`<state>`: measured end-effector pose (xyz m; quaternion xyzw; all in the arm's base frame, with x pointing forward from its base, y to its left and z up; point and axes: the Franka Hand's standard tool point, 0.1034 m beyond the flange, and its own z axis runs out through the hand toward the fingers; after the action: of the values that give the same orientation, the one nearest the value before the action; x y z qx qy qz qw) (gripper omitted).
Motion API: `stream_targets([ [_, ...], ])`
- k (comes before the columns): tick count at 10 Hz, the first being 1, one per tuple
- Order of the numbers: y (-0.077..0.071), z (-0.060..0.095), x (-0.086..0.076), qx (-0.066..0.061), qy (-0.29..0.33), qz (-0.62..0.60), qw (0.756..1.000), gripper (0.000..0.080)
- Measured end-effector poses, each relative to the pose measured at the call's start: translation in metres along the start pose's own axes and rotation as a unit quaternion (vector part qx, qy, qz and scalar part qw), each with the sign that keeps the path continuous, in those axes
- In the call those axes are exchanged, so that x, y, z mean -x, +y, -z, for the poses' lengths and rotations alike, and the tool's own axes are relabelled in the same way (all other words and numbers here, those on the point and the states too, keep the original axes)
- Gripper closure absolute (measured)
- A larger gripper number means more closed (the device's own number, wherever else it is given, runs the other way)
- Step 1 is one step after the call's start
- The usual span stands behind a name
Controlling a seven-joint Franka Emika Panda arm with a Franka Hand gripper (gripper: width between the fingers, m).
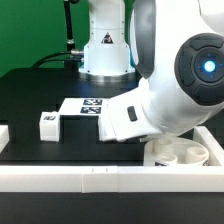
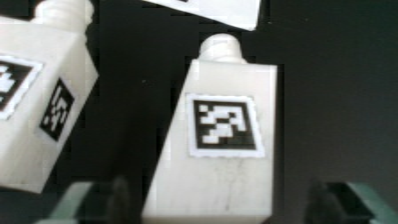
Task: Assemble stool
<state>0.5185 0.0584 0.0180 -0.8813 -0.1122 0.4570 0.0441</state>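
In the wrist view a white stool leg with a black-and-white tag lies on the black table, between the two fingers of my gripper. The gripper is open: the fingers stand on either side of the leg, with a dark gap showing on one side. A second tagged leg lies beside it and is hidden by my hand in the exterior view. The round white seat sits at the exterior view's lower right, partly hidden by my arm. My hand hides the straddled leg in the exterior view. A third leg shows at the left of the exterior view.
The marker board lies flat behind the legs, and its corner shows in the wrist view. A long white border rail runs along the front, and another is at the exterior view's left. The robot base stands at the back.
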Motion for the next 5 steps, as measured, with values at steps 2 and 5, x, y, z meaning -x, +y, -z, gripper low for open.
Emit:
stream_targets([
  [2,0.001,-0.007,-0.006,0.002,0.014,0.002,1.000,0.0563],
  [5,-0.001,-0.013,-0.007,0.004,0.017,0.011,1.000,0.0777],
])
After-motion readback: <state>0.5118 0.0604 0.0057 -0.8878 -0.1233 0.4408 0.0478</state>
